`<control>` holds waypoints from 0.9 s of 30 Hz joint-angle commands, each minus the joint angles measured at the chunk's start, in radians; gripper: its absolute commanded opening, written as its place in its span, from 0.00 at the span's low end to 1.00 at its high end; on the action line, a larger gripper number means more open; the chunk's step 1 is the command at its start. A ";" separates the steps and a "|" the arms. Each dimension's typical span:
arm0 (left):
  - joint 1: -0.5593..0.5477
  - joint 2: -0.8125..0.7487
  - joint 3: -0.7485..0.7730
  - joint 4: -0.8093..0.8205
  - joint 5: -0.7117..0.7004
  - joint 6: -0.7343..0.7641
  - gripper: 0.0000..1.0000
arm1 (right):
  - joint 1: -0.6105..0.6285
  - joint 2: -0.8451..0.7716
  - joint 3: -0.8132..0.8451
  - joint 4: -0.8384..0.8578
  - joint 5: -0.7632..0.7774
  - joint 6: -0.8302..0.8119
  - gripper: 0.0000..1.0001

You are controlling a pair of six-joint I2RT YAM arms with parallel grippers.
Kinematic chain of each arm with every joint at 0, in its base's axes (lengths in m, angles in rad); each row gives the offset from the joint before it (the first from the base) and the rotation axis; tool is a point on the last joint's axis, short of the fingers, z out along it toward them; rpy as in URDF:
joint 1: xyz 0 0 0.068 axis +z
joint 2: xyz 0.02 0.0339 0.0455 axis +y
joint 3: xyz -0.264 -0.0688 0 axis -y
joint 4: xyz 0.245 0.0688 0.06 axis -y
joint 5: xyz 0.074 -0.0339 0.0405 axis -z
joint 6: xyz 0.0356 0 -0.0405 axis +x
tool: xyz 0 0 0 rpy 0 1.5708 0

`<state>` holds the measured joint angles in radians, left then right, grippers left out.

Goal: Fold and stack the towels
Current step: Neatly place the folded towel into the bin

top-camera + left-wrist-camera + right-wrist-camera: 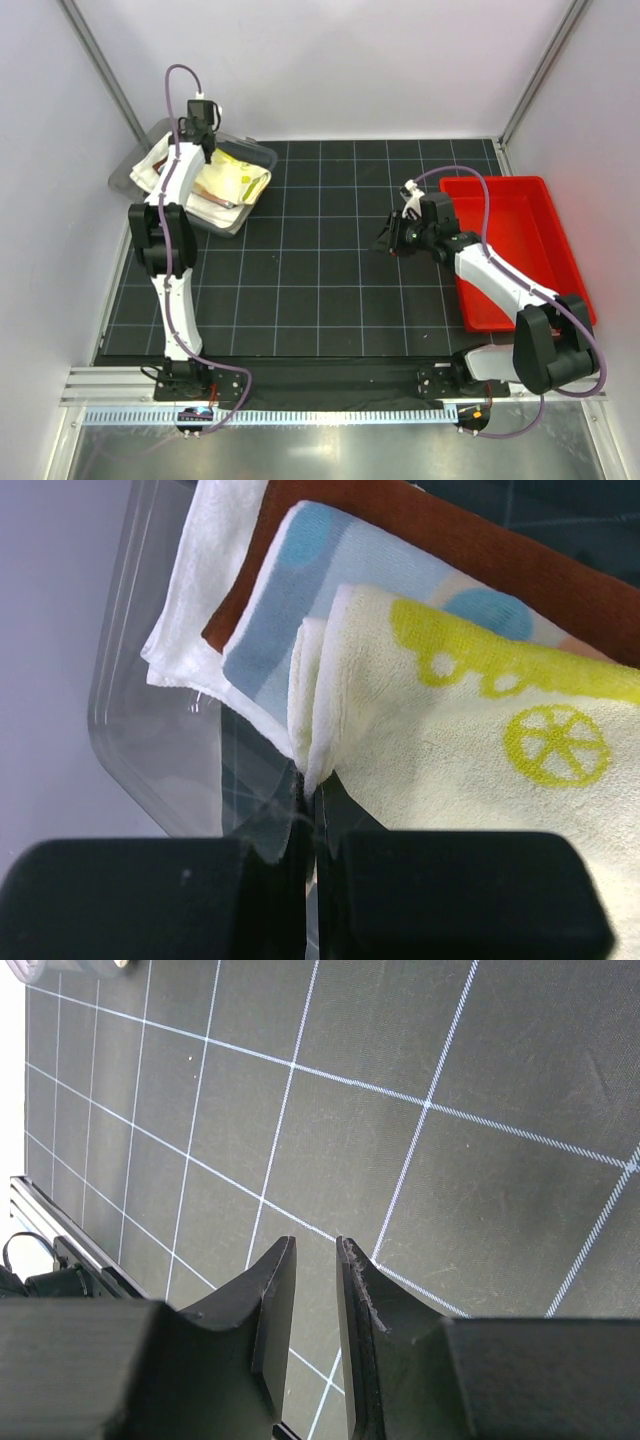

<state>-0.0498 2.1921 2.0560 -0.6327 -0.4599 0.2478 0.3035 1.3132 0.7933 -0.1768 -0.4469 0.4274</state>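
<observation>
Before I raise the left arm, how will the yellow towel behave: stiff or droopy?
Likely floppy: the yellow towel is soft terry, pinched only at a folded edge by the left gripper, so the rest should hang and unfold. Probably light, being thin. It lies on the dotted blue towel, and terry may drag that along.

Left arm [168, 250] stretched far out, left gripper [312, 832] pinched tight on yellow towel [450, 780]. Right arm [500, 275] bent low, right gripper [318, 1252] a little apart, empty.
</observation>
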 commanded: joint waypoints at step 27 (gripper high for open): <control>0.159 0.147 0.253 0.054 0.159 -0.116 0.67 | -0.006 0.106 0.093 0.005 0.034 -0.049 0.31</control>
<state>0.1123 2.3856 2.2795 -0.5900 -0.3386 0.1871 0.3035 1.4208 0.8425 -0.1959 -0.4202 0.3943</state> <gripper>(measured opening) 0.662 0.310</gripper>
